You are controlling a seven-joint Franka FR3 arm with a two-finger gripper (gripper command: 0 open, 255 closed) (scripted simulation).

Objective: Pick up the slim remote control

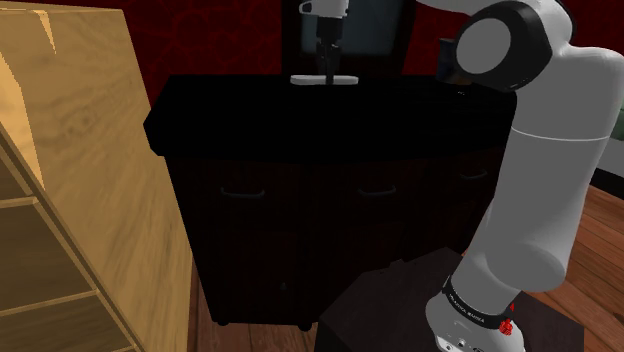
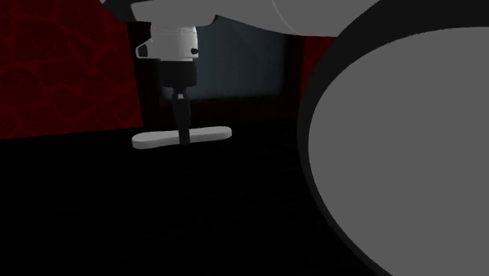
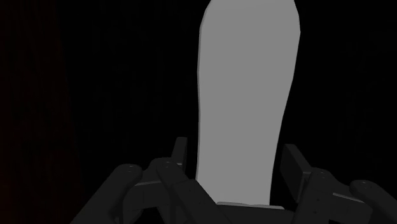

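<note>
Arm (image 1: 545, 180): fat white links, grey round joint cap (image 1: 505, 40) ringed black, black base band (image 1: 470, 305) with white lettering, red marks.

remote (image 1: 305, 79) on cabinet (image 1: 250, 112) top | tool (image 1: 327, 75) at remote's middle | shelving (image 1: 70, 200) beside cabinet

A black cabinet (image 1: 300, 125) with drawer fronts spreads directly beneath the jaws, a dark red patterned wall (image 2: 55, 70) and a dark-framed grey-blue panel (image 2: 235, 67) rise behind them, a pale wooden shelf unit (image 1: 90, 200) stands well off to one side, and a reddish plank floor (image 1: 600, 250) lies far below.
</note>
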